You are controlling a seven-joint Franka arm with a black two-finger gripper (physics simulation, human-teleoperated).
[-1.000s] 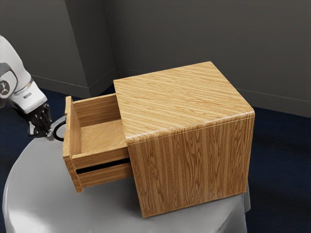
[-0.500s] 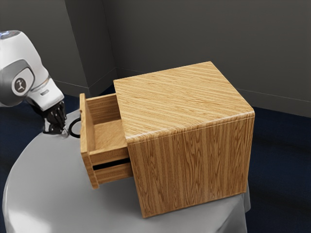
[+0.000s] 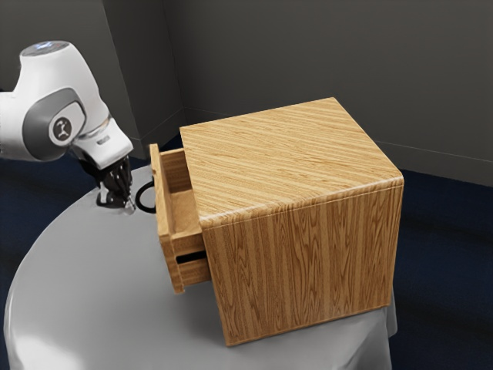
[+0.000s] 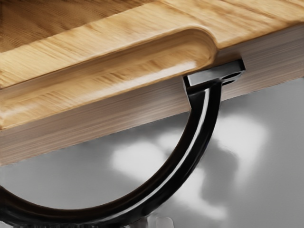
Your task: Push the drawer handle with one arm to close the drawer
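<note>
One robot arm (image 3: 58, 123), white with grey joint covers, entering at the exterior view's left and angled down toward the drawer. One surface (image 3: 100, 293), round-edged and draped in smooth grey cloth, extending from the exterior view's left to beneath the cabinet. One gripper (image 3: 129, 205), black, low over the cloth and right by the outer curve of the handle; whether its fingers stand wide or narrow cannot be told, nor whether they touch the handle. One handle (image 3: 144, 197), black and curved, set on the outer face of the drawer, between that face and the gripper; in the wrist view it shows as a glossy arc, with a flat mounting foot (image 4: 216, 75) against the wood beside a rounded recess (image 4: 118, 66). One drawer (image 3: 163, 208), light wood, partly open: its front stands out from the cabinet, and part of its interior shows from above. A dark gap runs along the drawer's near side. One cabinet (image 3: 300, 270), matching wood with pronounced grain, upright on the surface, its top flat with a rounded edge. One wall (image 3: 308, 54), dark grey, behind the cabinet. One floor (image 3: 447, 270), dark blue, beyond the surface.
</note>
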